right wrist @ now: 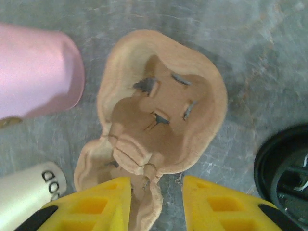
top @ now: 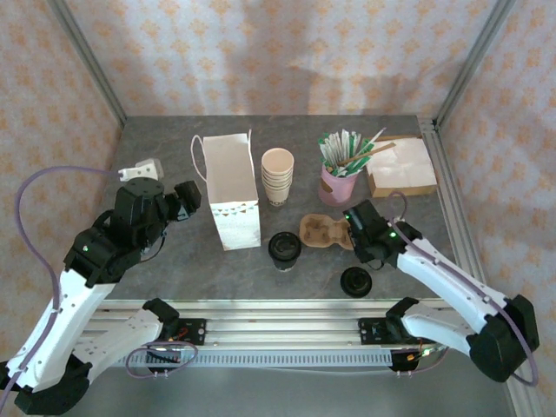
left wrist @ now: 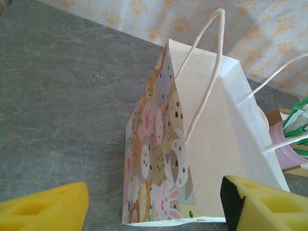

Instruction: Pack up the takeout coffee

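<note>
The takeout coffee [top: 285, 249] — a small tan paper cup under a round black plastic lid — stands upright on the grey bench [top: 200, 269], free of both arms. It is at about 4 o'clock from the foot of the tall white paper bag [top: 233, 195] and 8 o'clock from the brown moulded-pulp cup carrier [top: 323, 233]. The right gripper [right wrist: 156, 192] has its yellow fingers apart over the near lobe of that carrier, holding nothing that I can make out. The left gripper [left wrist: 155, 197] is likewise spread wide, facing the bag's patterned side. The cup likely handles light but soft: its paper wall would dent under a hard squeeze, and the lid could pop off — so take it round the wall just beneath the lid, gently, and keep it upright.
</note>
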### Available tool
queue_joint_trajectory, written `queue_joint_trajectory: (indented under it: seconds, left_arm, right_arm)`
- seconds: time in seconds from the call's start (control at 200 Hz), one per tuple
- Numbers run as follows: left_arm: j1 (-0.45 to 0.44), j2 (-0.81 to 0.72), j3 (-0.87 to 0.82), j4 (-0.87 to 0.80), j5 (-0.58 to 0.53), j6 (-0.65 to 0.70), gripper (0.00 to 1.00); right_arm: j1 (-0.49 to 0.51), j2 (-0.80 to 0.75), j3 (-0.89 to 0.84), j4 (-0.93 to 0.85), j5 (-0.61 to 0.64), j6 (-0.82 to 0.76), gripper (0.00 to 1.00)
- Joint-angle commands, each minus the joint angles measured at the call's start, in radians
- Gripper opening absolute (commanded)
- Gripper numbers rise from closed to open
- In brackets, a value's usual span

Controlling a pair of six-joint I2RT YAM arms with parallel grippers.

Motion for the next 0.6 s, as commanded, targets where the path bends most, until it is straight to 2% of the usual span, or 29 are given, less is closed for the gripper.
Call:
queue_joint_trajectory:
  seconds: [0.0, 0.17, 0.29, 0.595]
  left_arm:
    - [0.008, -0.02, -0.023, -0.003, -0.053, -0.005, 0.74]
    - [0.008, -0.028, -0.046, -0.012, -0.078, 0.022, 0.74]
    - [0.008, -0.031, -0.051, -0.016, -0.092, 0.037, 0.74]
    - [0.009, -0.037, -0.065, -0.027, -0.115, 0.083, 0.75]
  right_arm:
    - [0.013, 0.089, 0.076, -0.058, 0.064, 0.279, 0.33]
    - [0.013, 0.282, 0.164, -0.015, 0.004, 0.327, 0.37]
    - [0.012, 0.383, 0.218, 0.011, 0.01, 0.339, 0.38]
    - [-0.019, 0.513, 0.281, 0.04, -0.004, 0.325, 0.43]
